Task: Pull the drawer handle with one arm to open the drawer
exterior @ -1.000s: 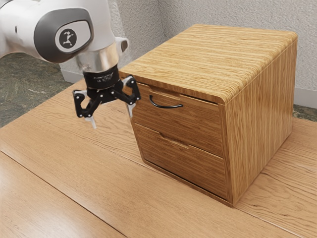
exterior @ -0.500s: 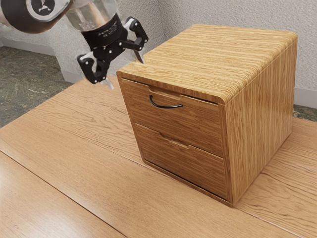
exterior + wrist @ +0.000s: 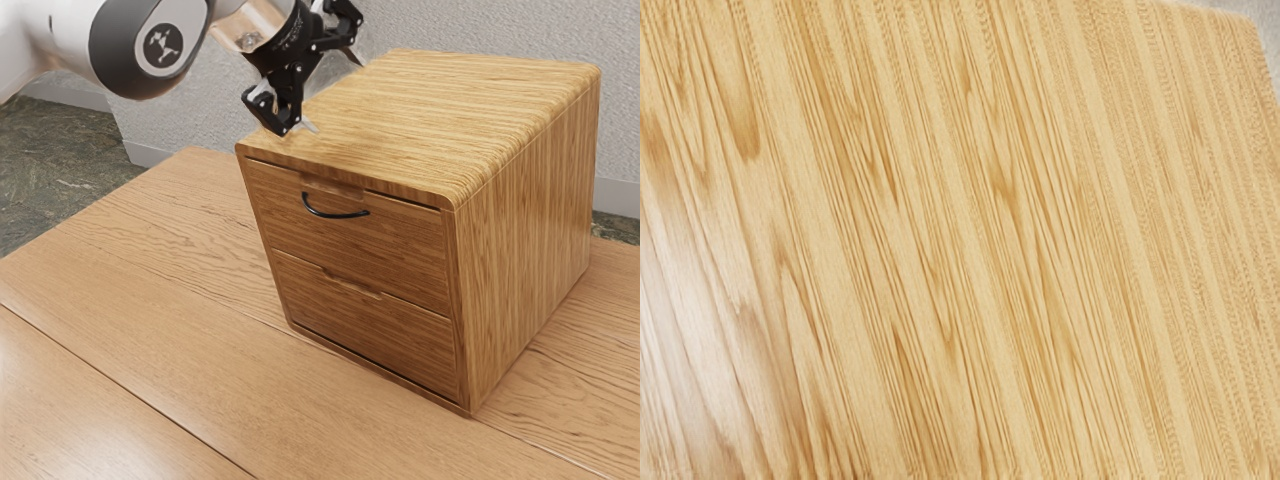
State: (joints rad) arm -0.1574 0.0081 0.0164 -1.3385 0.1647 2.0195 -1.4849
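1. The gripper (image 3: 330, 92) hangs with its fingers spread wide and nothing between them. It is above the cabinet (image 3: 470, 120), near the front corner of its top at the exterior view's left. The wrist view looks onto wood grain, probably the cabinet top (image 3: 960, 240).
2. The handle (image 3: 333, 211) is a thin dark bow on the front of the top drawer (image 3: 385, 250). It lies below the gripper and around the cabinet's front edge from it. The drawer appears shut, flush with the cabinet face.
3. A straight descent from here would likely drive the lower finger into the top's edge, since the hand is over the cabinet and not out in front of it.
4. The handle is slim and stands close to the drawer front. If the fingers are turned wrongly or arrive off-line, they may close on nothing or jam against the wood.
5. A pull angled away from the drawer's line of travel could slide the fingers off the bow. It could also drag the whole cabinet across the table (image 3: 150, 350) without opening the drawer.
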